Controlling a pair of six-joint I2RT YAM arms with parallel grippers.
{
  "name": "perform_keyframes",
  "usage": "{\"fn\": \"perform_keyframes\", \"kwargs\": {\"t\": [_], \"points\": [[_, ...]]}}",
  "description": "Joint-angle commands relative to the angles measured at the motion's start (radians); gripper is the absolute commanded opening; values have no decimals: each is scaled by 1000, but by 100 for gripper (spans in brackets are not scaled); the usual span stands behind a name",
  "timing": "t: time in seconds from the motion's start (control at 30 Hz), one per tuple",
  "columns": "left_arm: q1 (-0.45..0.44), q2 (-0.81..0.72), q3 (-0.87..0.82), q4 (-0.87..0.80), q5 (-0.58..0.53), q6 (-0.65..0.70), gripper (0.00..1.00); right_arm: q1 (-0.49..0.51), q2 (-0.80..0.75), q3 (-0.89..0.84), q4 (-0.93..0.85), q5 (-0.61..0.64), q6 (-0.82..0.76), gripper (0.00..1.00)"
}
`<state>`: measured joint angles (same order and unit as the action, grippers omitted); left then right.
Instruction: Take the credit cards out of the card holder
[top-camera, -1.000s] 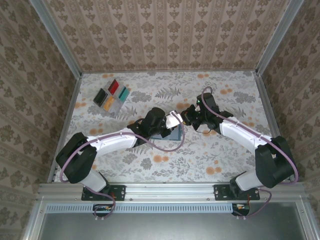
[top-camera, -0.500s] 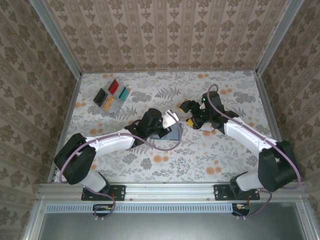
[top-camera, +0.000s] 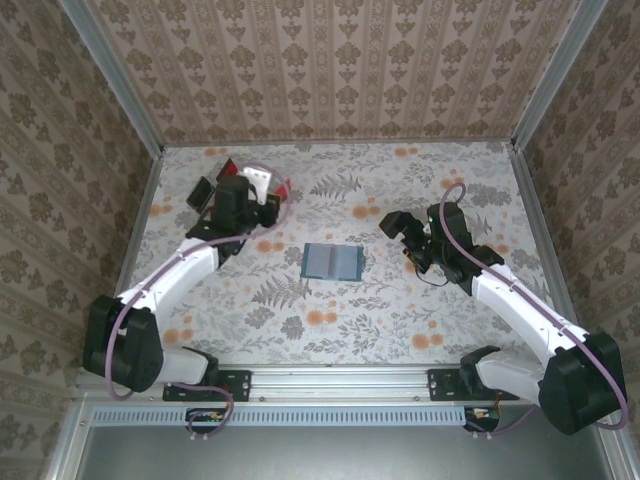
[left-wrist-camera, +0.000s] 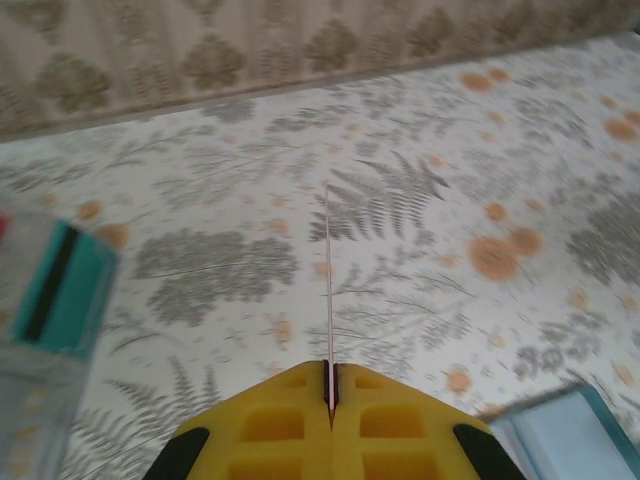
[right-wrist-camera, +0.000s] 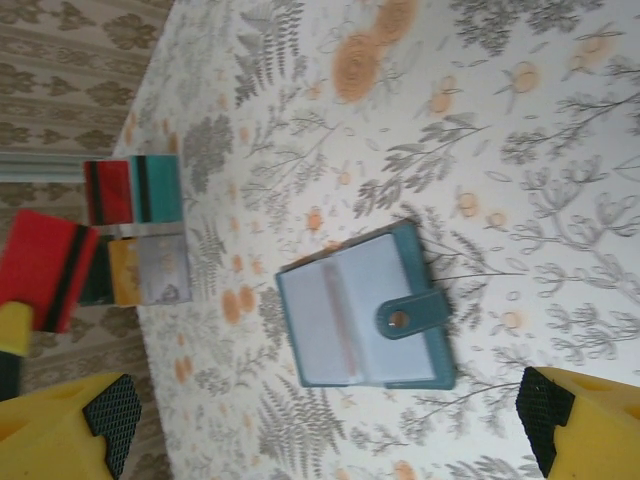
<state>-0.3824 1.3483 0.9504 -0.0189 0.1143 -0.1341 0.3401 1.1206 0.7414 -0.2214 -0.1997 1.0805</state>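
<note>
Left tool swung far-left to the card pile, red card pinched edge-on. Right tool released, jaws wide, and backed off. Card holder lay open at table centre, so one more card was out.

The card holder lay open and flat in the middle of the table, with bare surface on every side, so the way down to it was free. The right gripper, its jaws wide apart, stood well to the right of it. The left arm crossed the left part of the table toward the far-left corner. There the left gripper, closed on a red card, hung close by the laid-out cards and crowded that corner. Walls bounded the table on three sides.
</note>
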Motion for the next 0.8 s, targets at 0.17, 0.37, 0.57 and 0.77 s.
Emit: {"fn": "perform_keyframes", "kwargs": {"t": [0.17,0.37,0.57,0.77], "points": [[188,86,197,-176,39,-135,0,2,7,-5,-16,40,-70,100],[297,187,272,-165,6,-130,0,7,29,-1,-2,25,-83,100],[393,317,332,-95,122,-85,0,8,41,-3,15,10,-78,100],[423,401,393,-88,190,37,0,13,25,-20,67,-3,-61,100]]}}
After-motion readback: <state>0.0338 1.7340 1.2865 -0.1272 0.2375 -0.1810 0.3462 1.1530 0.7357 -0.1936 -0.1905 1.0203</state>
